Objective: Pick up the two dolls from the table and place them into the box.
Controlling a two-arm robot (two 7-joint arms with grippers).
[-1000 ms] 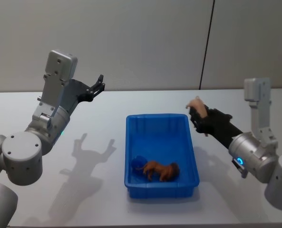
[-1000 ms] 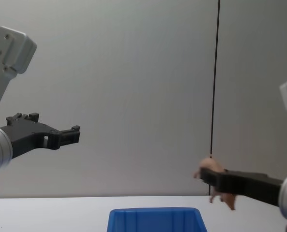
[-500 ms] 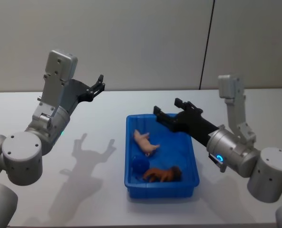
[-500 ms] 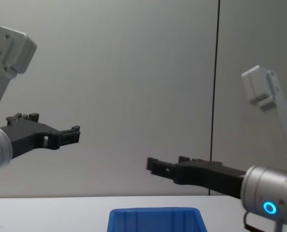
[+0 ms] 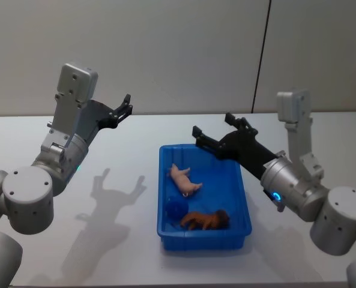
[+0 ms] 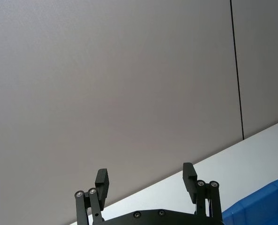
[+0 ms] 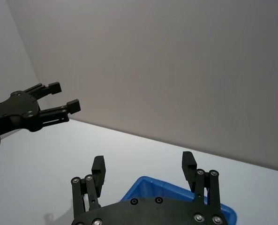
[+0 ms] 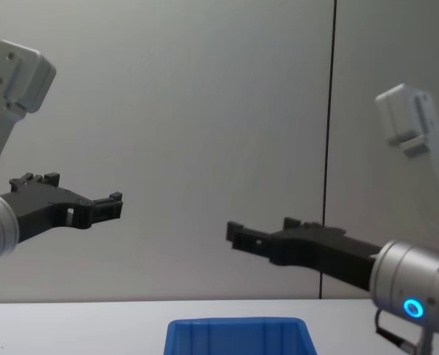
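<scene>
Two dolls lie inside the blue box (image 5: 165,198) on the white table (image 5: 105,240). A pale pink doll (image 5: 183,178) rests by the box's left wall, toward the far side. A brown doll (image 5: 205,219) lies by its near wall, beside a dark blue lump (image 5: 176,208). My right gripper (image 5: 212,128) hangs open and empty above the box's far right corner, and also appears as the right gripper (image 7: 144,164) and the right gripper (image 8: 256,228). My left gripper (image 5: 127,104) is raised and open at the far left, well away from the box, as the left gripper (image 6: 146,174) and the left gripper (image 8: 82,190) confirm.
A grey wall with a dark vertical seam (image 5: 260,57) stands behind the table. The box's rim (image 8: 238,324) shows low in the chest view. Arm shadows (image 5: 114,192) fall on the table left of the box.
The right gripper carried the pink doll over the box and let it go; the doll now lies inside. Since then the gripper has lifted slightly. The left arm has not moved.
</scene>
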